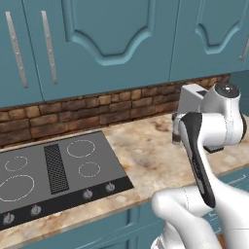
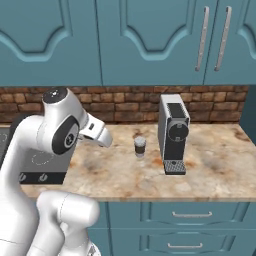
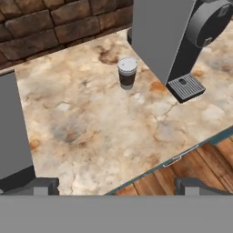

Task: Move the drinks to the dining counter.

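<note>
Cup [image 3: 127,72]: white lid, dark band, upright on the marble table [image 3: 100,123], just left of the coffee machine [image 3: 169,36] in hand view, a small gap between them, nearer the brick back wall [image 3: 41,25] than the front edge. Pincer [image 3: 116,186]: tips wide apart, holding nothing, hovering above the table's front edge, well short of the cup. Right base view: cup [image 2: 139,146] beside the machine [image 2: 173,132], which stands toward the table's right end. Stovetop [image 1: 53,172] set into the table's left part, well apart from the cup. Teal cupboards [image 2: 150,40] above the wall.
</note>
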You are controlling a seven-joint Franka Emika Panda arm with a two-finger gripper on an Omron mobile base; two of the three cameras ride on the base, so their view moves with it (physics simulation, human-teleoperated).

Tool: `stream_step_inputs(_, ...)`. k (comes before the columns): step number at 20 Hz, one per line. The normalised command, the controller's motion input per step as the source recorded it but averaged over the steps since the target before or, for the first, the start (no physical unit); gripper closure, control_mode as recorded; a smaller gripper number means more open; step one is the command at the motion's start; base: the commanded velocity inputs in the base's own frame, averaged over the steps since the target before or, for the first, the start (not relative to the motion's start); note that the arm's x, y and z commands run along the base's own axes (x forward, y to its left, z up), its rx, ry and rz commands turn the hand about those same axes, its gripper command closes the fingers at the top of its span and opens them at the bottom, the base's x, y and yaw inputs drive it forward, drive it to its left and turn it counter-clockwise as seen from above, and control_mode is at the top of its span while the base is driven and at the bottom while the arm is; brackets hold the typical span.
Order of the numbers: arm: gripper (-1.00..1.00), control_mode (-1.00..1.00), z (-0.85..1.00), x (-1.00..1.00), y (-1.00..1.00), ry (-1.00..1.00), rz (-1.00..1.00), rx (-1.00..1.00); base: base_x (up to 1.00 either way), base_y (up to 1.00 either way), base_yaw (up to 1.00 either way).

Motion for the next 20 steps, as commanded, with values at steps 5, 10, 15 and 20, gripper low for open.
stream_step_inputs(5, -1.0, -1.0, -0.19, 0.29, -0.04, 0.05, -0.1, 0.01, 0.0, 0.0, 0.0)
stream_step_inputs(10, -1.0, -1.0, -0.17, 0.27, -0.09, 0.06, -0.06, 0.0, 0.0, 0.0, 0.0)
stream_step_inputs(15, -1.0, -1.0, -0.16, 0.19, -0.11, 0.05, -0.04, 0.0, 0.0, 0.0, 0.0)
stream_step_inputs(20, -1.0, -1.0, -0.32, 0.11, -0.13, 0.02, -0.02, 0.0, 0.0, 0.0, 0.0)
